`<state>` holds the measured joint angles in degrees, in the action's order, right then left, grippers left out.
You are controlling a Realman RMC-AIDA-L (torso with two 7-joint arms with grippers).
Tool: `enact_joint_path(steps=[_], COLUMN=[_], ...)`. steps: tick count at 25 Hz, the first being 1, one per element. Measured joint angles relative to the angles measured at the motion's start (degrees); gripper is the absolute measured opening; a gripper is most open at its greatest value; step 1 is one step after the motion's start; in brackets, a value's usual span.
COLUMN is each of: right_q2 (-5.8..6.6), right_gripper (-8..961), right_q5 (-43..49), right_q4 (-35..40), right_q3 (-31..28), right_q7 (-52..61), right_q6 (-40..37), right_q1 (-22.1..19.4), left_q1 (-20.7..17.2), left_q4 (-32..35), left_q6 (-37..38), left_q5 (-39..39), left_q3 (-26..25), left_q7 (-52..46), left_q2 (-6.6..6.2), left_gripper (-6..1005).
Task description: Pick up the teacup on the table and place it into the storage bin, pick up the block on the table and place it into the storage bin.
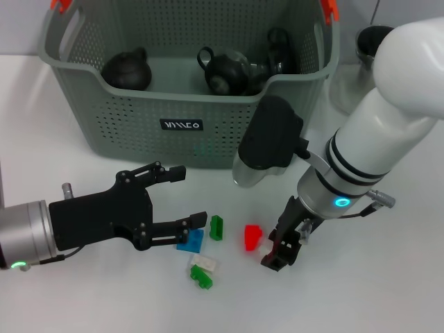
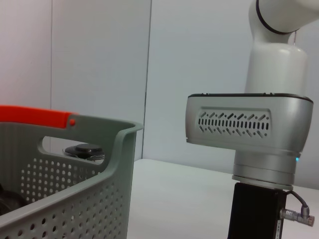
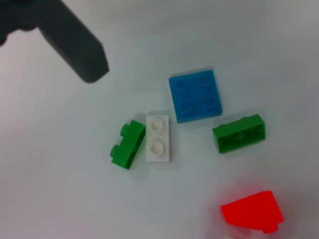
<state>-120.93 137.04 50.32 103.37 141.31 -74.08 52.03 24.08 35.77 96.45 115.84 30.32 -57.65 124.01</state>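
The storage bin (image 1: 187, 132) stands at the back, and several black round vessels (image 1: 225, 73) lie inside it. Small blocks lie in front of it: a blue plate (image 1: 191, 241), a green brick (image 1: 216, 227), a red block (image 1: 252, 237), a white piece (image 1: 205, 263) and another green brick (image 1: 202, 276). My left gripper (image 1: 186, 196) is open just left of the blue plate, one finger over it. My right gripper (image 1: 281, 251) hangs low just right of the red block (image 3: 252, 211). A pale greyish object (image 1: 244, 177), half hidden behind my right wrist, may be the teacup.
A glass pitcher with a black lid (image 1: 368, 41) stands right of the bin; its lid (image 2: 87, 149) shows in front of the bin wall (image 2: 75, 199). An orange handle clip (image 2: 35, 117) tops the bin. The left gripper's finger (image 3: 75, 45) shows near the blue plate (image 3: 195, 95).
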Motion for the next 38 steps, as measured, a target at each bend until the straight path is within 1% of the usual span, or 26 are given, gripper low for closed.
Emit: enact_joint_path(steps=[7, 13, 18, 19, 20, 21, 24, 25, 27, 29, 32, 35, 36, 37, 38], right_q2=[0.00, 0.19, 0.64, 0.69, 0.68, 0.68, 0.73, 0.73, 0.76, 0.80, 0.82, 0.76, 0.71, 0.71, 0.76], right_gripper=[436, 210, 135, 133, 130, 128, 121, 118, 115, 114, 120, 140, 147, 154, 161], right_q5=[-0.1, -0.1, 1.5, 3.7, 4.6, 4.6, 6.5, 6.5, 6.7, 7.2, 7.6, 4.6, 1.2, 1.2, -2.9], right_q4=[-0.1, 0.9, 5.8, 9.2, 10.7, 10.7, 16.3, 16.3, 19.0, 22.5, 30.1, 36.2, 38.4, 38.4, 38.6], right_q3=[1.5, 1.3, -0.2, -2.2, -3.1, -3.1, -7.3, -7.3, -9.6, -11.6, -16.3, -22.4, -26.8, -26.8, -33.5], right_q7=[0.0, 0.3, 1.7, 2.0, 2.2, 2.2, 2.2, 2.2, 1.8, 1.5, 1.3, 0.4, -0.7, -0.7, -2.1], right_q6=[-0.1, -1.5, -4.0, -6.0, -6.9, -6.9, -10.9, -10.9, -12.9, -14.9, -18.4, -20.2, -20.1, -20.1, -19.1], right_q1=[0.3, 0.3, -1.4, -2.5, -3.0, -3.0, -4.9, -4.9, -5.9, -6.9, -8.0, -7.3, -5.5, -5.5, -2.3], left_q1=[0.0, -0.1, -0.4, -0.4, -0.4, -0.4, -0.5, -0.5, -0.6, -0.6, -0.5, -0.5, -0.4, -0.2, -0.2], left_q4=[0.0, 0.0, 0.1, 0.1, 0.1, 0.1, 0.1, 0.1, 0.1, 0.1, 0.1, 0.1, 0.1, 0.1, 0.1], left_q6=[-0.1, -0.1, -0.1, -0.1, -0.1, -0.1, 0.0, 0.1, 0.3, 0.4, 0.4, 0.3, 0.3, 0.3, 0.3], left_q5=[0.0, 0.0, 0.0, 0.0, 0.0, 0.0, 0.0, 0.0, 0.0, 0.0, 0.0, 0.0, 0.0, 0.0, 0.0], left_q3=[0.0, -0.1, -0.2, -0.2, -0.2, -0.2, -0.5, -0.8, -1.3, -1.4, -1.5, -1.5, -1.5, -1.5, -1.5], left_q7=[0.0, 0.0, 0.0, 0.0, 0.0, 0.0, 0.0, 0.0, 0.0, 0.0, 0.0, 0.0, 0.0, 0.0, 0.0], left_q2=[0.00, 0.00, 0.00, 0.00, 0.00, 0.00, 0.00, 0.00, 0.00, 0.00, 0.00, 0.00, 0.00, 0.00, 0.00], left_gripper=[860, 860, 860, 860, 860, 860, 860, 860, 860, 860, 860, 860, 860, 860, 860])
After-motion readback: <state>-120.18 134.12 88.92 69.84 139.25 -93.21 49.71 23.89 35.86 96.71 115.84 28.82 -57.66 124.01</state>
